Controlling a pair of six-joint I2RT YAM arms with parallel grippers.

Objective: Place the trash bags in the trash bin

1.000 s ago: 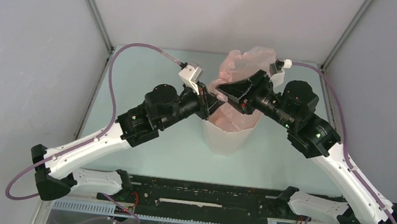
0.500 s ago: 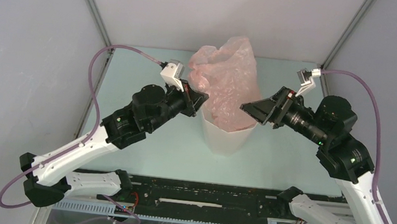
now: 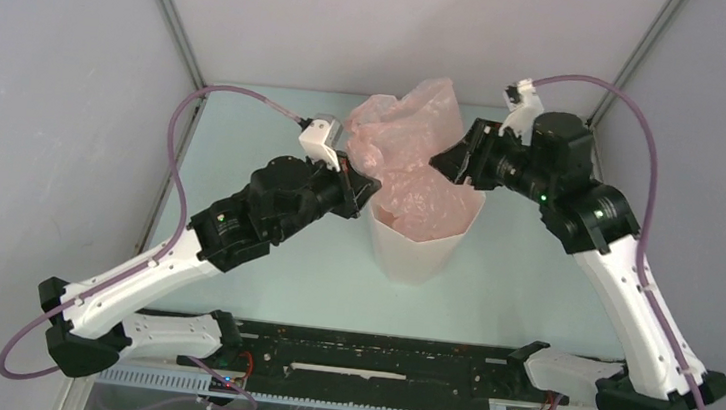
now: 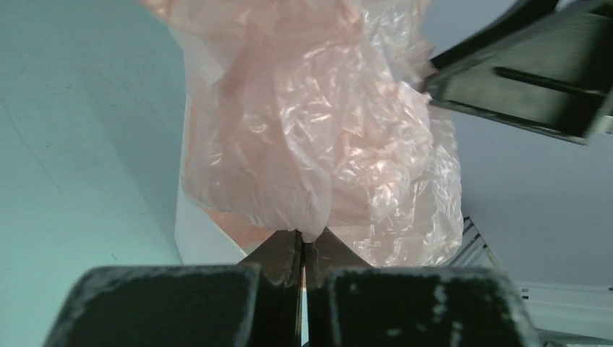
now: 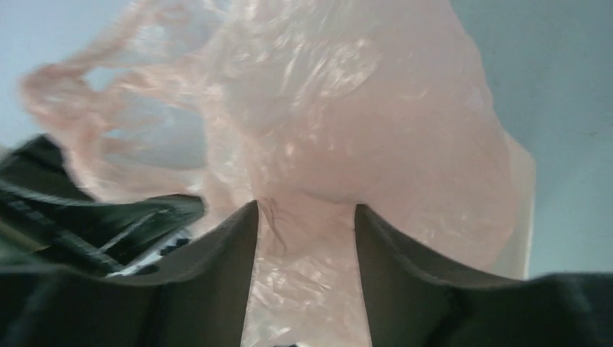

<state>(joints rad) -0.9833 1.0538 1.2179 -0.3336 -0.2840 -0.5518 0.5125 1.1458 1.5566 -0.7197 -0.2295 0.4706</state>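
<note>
Though hidden from above, left gripper (image 4: 303,242) pinches bag (image 4: 311,130); right gripper (image 5: 305,211) gapes

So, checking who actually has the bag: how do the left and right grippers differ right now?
The left gripper is shut, pinching a fold of the pink trash bag; the right gripper is open, bag film in the gap. The left gripper is at the left rim of the trash bin; the right gripper above its far side. Both face the bag.
</note>
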